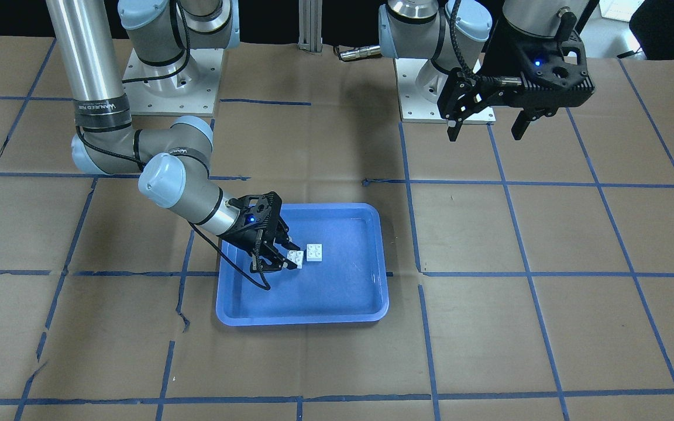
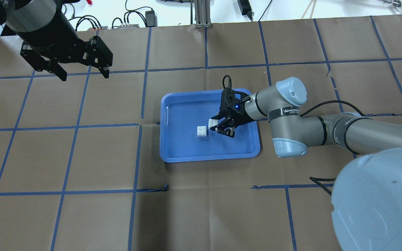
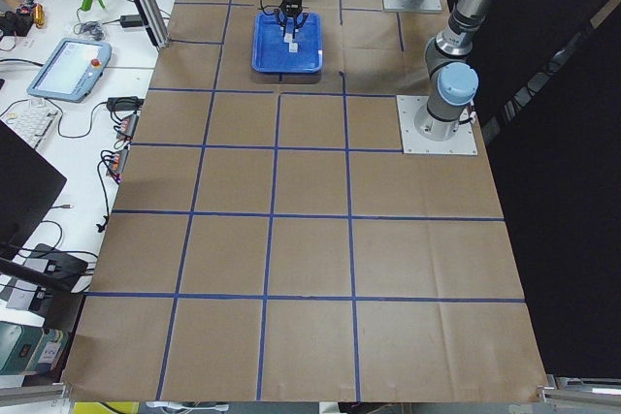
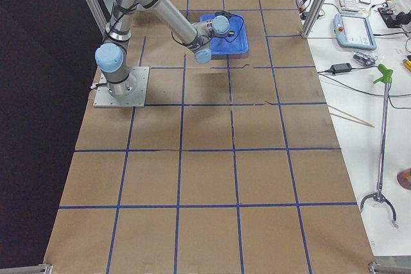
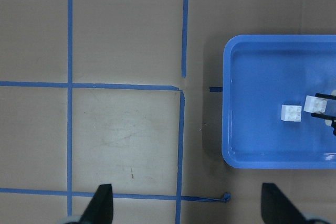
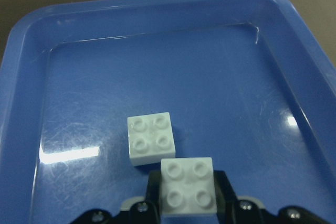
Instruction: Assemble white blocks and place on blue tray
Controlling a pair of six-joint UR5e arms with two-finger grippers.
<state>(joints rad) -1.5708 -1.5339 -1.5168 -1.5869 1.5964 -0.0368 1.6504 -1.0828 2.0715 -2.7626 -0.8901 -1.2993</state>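
Right jaws are seen pinching a white block low inside the blue tray, just beside a second white block lying studs-up on the tray floor. Left jaws are noted spread and empty, well apart over the counter. Joining step is judged in hand: the pinched block is to be squared over the loose one's studs, then pressed straight down.
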